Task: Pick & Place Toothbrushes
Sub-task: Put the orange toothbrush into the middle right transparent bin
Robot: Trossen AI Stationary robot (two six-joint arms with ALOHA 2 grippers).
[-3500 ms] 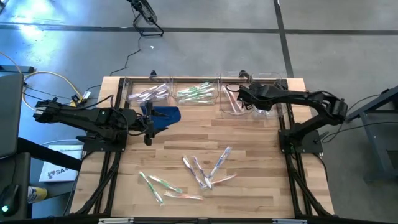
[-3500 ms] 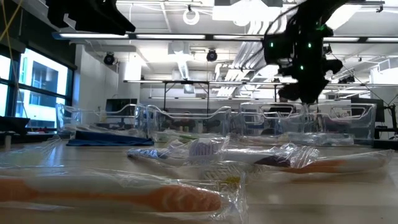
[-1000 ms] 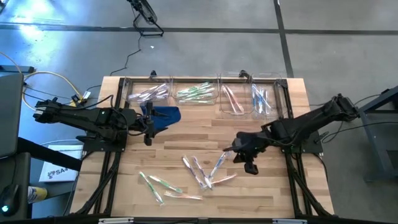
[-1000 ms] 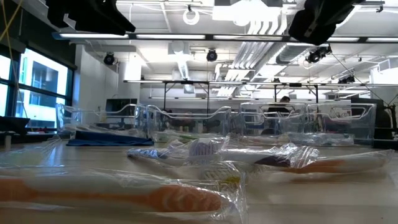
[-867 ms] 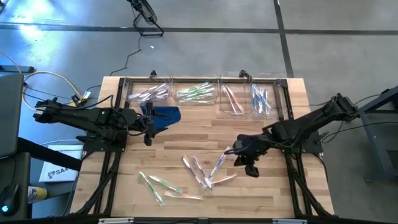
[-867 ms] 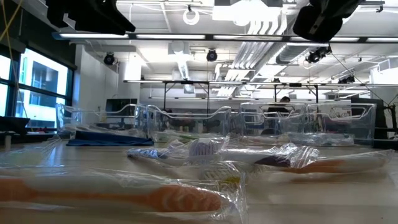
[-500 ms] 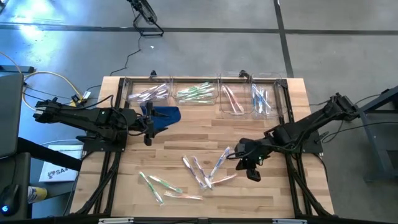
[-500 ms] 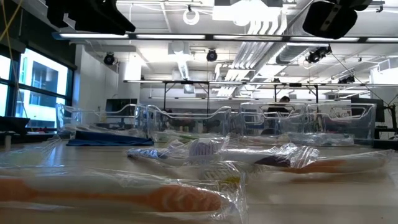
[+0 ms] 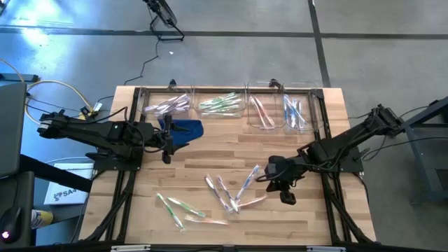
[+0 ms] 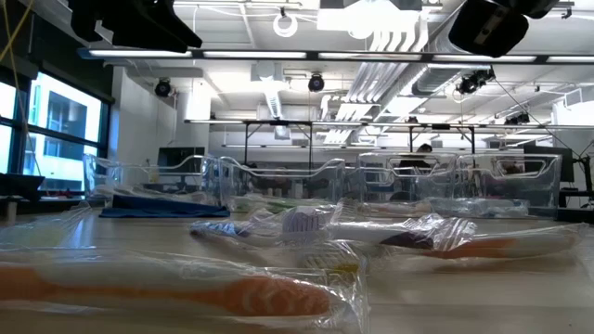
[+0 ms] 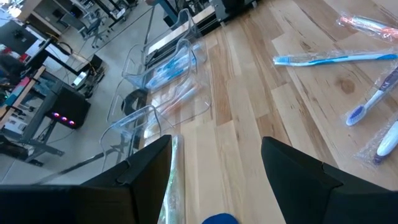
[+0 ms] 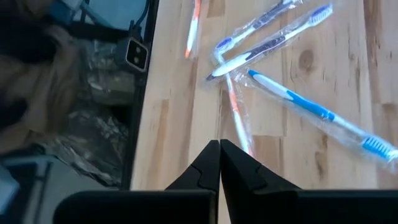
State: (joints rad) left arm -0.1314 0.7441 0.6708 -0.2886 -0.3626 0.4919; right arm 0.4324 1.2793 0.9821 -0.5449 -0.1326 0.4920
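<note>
Several wrapped toothbrushes [image 9: 231, 192] lie loose on the wooden table near its front, among them two green ones [image 9: 175, 206]. In the right wrist view a blue one [image 12: 317, 112] and an orange one [image 12: 236, 121] lie flat just beyond my right gripper [image 12: 219, 146]. That gripper [image 9: 267, 176] is shut, empty and hovers over the table right of the pile. My left gripper [image 11: 214, 180] waits open above the blue cloth [image 9: 183, 129] at the far left. More toothbrushes lie in the clear bins [image 9: 222, 105].
Several clear bins [image 9: 294, 110] stand in a row along the far edge. The table's near edge [image 12: 146, 112] runs close to the right gripper. Wrapped toothbrushes [image 10: 232, 292] fill the low view's foreground. Bare wood lies between the pile and the bins.
My right gripper has swung a long way from the bins toward the table's near edge and closed, empty above the table, then held still. The toothbrushes have not moved.
</note>
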